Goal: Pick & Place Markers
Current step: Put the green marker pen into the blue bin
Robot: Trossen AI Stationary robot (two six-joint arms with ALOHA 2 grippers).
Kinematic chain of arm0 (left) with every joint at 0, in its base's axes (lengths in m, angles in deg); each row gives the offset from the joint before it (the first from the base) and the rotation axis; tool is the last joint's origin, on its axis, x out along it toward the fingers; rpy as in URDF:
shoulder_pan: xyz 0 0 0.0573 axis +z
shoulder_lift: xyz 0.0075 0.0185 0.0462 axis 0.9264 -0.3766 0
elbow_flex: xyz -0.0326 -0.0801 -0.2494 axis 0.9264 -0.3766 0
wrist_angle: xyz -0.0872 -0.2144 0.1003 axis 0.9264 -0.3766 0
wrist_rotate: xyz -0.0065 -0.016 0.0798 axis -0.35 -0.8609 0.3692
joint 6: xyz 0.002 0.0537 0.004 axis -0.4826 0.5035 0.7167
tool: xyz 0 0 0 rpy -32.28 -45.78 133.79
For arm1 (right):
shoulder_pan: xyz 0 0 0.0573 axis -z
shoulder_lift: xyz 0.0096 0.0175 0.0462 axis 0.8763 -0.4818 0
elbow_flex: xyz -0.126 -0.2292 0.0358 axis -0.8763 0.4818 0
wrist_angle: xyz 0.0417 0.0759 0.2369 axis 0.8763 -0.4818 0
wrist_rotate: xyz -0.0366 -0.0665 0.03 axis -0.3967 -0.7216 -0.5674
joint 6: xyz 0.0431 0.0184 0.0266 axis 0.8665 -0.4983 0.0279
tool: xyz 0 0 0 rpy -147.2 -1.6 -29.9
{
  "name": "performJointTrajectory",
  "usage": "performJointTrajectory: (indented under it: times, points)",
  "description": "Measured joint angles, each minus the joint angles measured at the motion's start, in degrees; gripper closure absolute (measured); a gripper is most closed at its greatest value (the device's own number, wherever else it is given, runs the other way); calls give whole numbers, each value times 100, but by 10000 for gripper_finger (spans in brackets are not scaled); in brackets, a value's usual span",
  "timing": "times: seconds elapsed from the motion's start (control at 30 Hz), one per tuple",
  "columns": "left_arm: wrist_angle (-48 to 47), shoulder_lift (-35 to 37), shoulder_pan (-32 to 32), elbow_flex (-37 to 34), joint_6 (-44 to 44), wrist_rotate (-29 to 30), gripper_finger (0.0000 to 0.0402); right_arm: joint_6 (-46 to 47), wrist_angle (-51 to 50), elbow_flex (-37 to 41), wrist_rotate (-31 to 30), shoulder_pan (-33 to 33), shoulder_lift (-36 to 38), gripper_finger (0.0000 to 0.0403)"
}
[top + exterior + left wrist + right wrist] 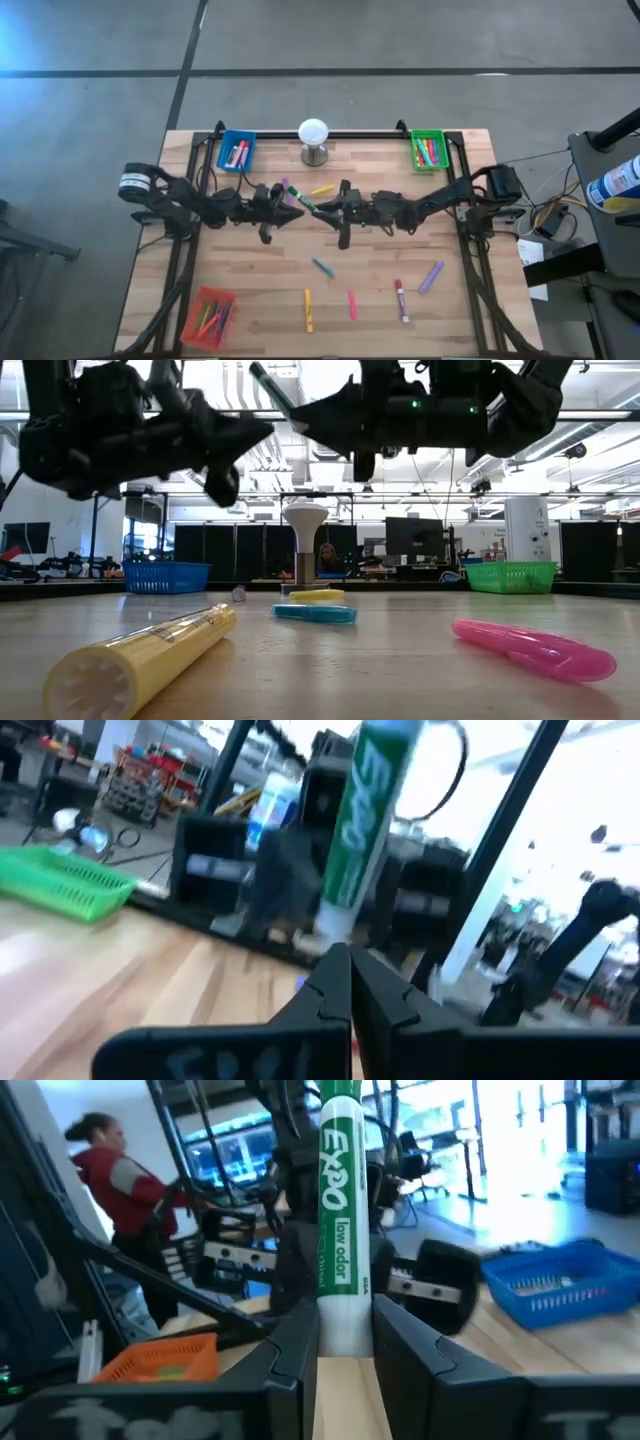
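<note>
1. My right gripper [318,210] sits mid-table holding a green marker [303,202] up off the wooden table [250,290].
2. My left gripper [283,203] is right beside it, jaws shut.
3. Loose markers: teal [322,267], yellow [308,310], pink [352,304], red [401,300], purple [431,277].

A robotics lab or workshop in an open industrial hall.

Behind the pale wooden slatted table [250,290], the low view's background showed dark computer monitors [415,538], cluttered workbenches, ceiling strip lights and a person in a red top [115,1180] at upper left of the right wrist view.
</note>
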Motion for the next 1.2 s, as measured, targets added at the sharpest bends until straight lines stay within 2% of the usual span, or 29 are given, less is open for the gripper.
performJointTrajectory:
  times: [0.13, 0.33, 0.5, 0.57, 0.7, 1.1, 1.2]
  points:
    - [-291, 131, 5, 344, -108, -21, 388, -208, -33, 10, 143, 9, 6, 332]
    - [-765, 370, -5, 583, 139, -36, 332, -340, 4, 59, 159, 10, 156, 332]
    - [-868, 649, -5, 603, 305, 139, 295, -345, 40, 65, 280, 11, 196, 332]
    - [-997, 738, 1, 605, 330, 393, 288, -360, -22, 68, 348, 8, 193, 332]
    - [-1223, 874, -3, 607, 503, 663, 282, -355, -38, 74, 401, 13, 187, 332]
    - [-1200, 1052, 5, 878, 1080, 364, 282, -338, -238, 75, 506, 0, 186, 332]
    - [-1254, 1053, 3, 922, 1091, 350, 293, -339, -257, 76, 504, 0, 181, 326]
